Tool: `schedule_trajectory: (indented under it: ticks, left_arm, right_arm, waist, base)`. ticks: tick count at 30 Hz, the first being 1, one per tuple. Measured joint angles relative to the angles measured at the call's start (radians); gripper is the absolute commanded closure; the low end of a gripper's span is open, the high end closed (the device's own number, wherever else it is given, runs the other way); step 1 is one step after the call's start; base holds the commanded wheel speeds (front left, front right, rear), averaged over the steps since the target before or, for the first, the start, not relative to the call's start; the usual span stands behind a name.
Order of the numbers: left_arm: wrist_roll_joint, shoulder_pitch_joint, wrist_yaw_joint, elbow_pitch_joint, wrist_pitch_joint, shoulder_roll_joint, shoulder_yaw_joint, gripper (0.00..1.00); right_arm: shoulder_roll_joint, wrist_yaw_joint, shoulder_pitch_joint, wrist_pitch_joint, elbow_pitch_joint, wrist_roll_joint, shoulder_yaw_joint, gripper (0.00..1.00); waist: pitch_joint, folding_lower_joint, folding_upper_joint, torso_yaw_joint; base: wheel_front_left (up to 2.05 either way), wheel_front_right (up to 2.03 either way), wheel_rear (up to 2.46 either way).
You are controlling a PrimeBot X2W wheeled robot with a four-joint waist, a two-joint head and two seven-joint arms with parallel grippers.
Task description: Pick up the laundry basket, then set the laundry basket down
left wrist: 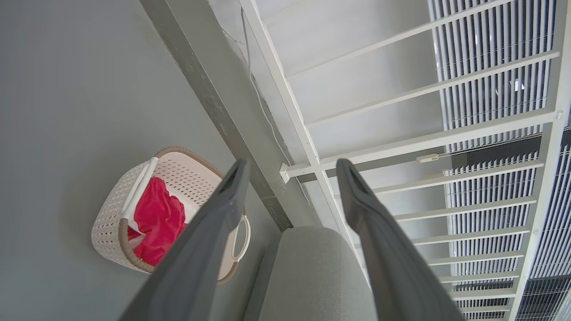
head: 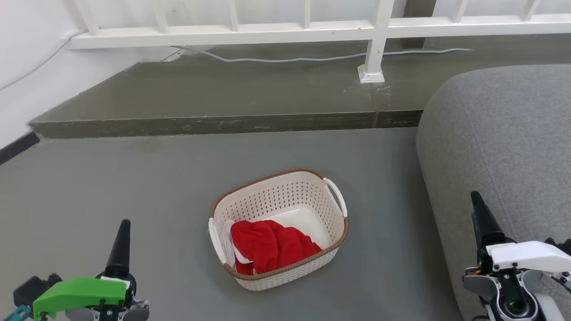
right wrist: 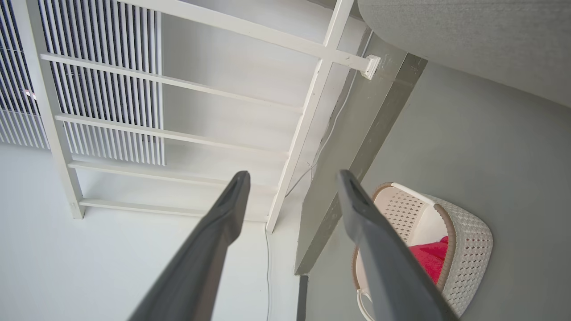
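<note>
Your left claw (head: 125, 227) carries a bright green cover (head: 80, 292) with a teal piece (head: 11, 313) at its edge. Your right claw (head: 476, 198) carries a white cover (head: 528, 255) dotted with small dark screws, above a round lens (head: 515, 306). The long fingers (left wrist: 209, 240) are dark grey, smooth and tapering.

- Grey matte floor (head: 134, 178) fills the head view's centre and runs out to 7–9 o'clock; light soft and even
- Raised concrete step (head: 250, 89) at 12 o'clock, darker olive-grey, stained, front edge running side to side
- White railing (head: 267, 33) stands on the step along the top edge; one post (head: 375, 49) at 1 o'clock ends in a square foot plate
- Pale grey cable (head: 290, 59) snakes along the step under the rail
- White wall (head: 31, 67) at 10 o'clock, dark skirting strip (head: 18, 147) at its foot
- Grey fabric sofa (head: 499, 133), rounded corner, at 3 o'clock
- Left wrist view: white slatted blinds (left wrist: 490, 40) behind the railing bars
</note>
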Motion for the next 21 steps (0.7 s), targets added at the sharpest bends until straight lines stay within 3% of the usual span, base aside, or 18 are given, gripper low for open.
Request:
schedule_trajectory:
  ticks: [21]
  left_arm:
    - [0.427,0.026,0.062,-0.084,-0.067,0.026,-0.081,0.00]
  right_arm:
    - [-0.008,-0.062,0.007,-0.070,-0.046,-0.372,0.097,0.00]
  waist:
    - [0.010,0.0000,0.0000,-0.003]
  base:
    - [0.00,0.00,0.00]
